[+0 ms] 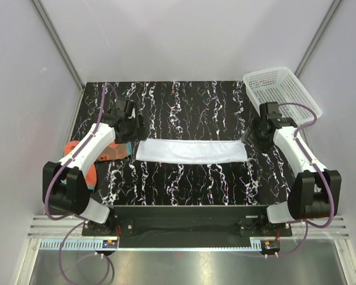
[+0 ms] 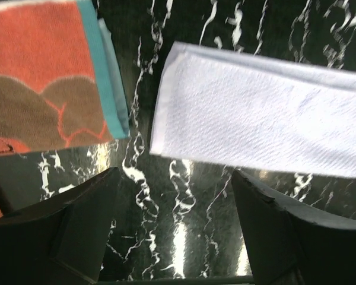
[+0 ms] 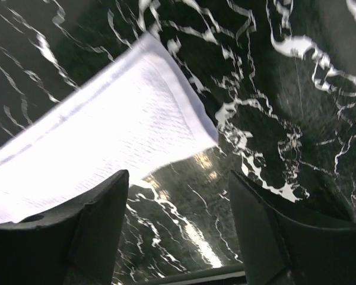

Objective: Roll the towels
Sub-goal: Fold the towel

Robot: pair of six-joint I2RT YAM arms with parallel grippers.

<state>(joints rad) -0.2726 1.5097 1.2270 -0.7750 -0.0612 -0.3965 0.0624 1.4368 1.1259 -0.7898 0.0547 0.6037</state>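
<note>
The left gripper [image 2: 175,228] and right gripper [image 3: 178,228] hang wide and empty at nine and three o'clock of the flat white cloth strip [image 1: 191,151] mid-table, where an uneven pinch could roll it crooked.

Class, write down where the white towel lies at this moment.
In the top view the white towel lies flat across the middle of the table, between the left tool and the right tool, its left end beside the orange towel.
</note>
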